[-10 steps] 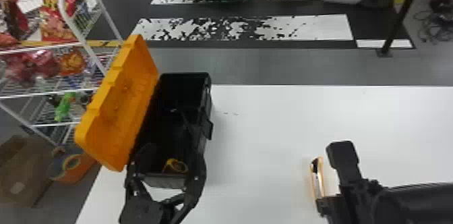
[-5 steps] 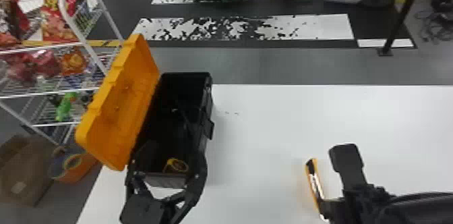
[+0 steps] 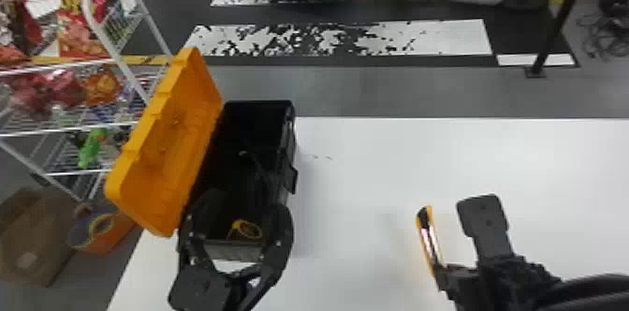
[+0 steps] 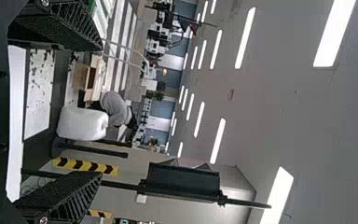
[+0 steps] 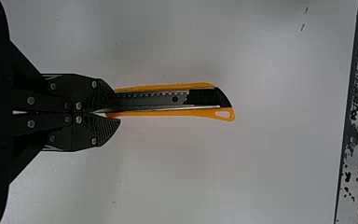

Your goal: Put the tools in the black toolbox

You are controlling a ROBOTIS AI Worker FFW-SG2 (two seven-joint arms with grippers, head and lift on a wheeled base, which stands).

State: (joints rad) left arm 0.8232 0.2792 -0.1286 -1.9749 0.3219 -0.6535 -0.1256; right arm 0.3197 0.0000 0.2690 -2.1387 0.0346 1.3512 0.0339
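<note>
The black toolbox [image 3: 289, 146] stands left of centre in the head view, on the white table [image 3: 444, 155], its orange lid [image 3: 164, 146] swung open toward the upper left. Inside, at the lower end, lies a yellow looped item [image 3: 247, 229], and a thin dark item [image 3: 256, 165] slants near the middle. At the lower centre-left, the left gripper [image 3: 245, 207] has its two fingers spread wide with nothing between them, overlapping the box's lower end in the picture. At the lower right, the right gripper [image 3: 441, 275] has its fingers closed on one end of the orange-and-black utility knife [image 3: 428, 235], which points up and slightly left there; the right wrist view shows the knife's other end reaching out past the fingertips. Wire shelves [image 3: 70, 127] with snack packets [image 3: 82, 19] fill the upper left, above a cardboard box [image 3: 32, 235] at the lower left
</note>
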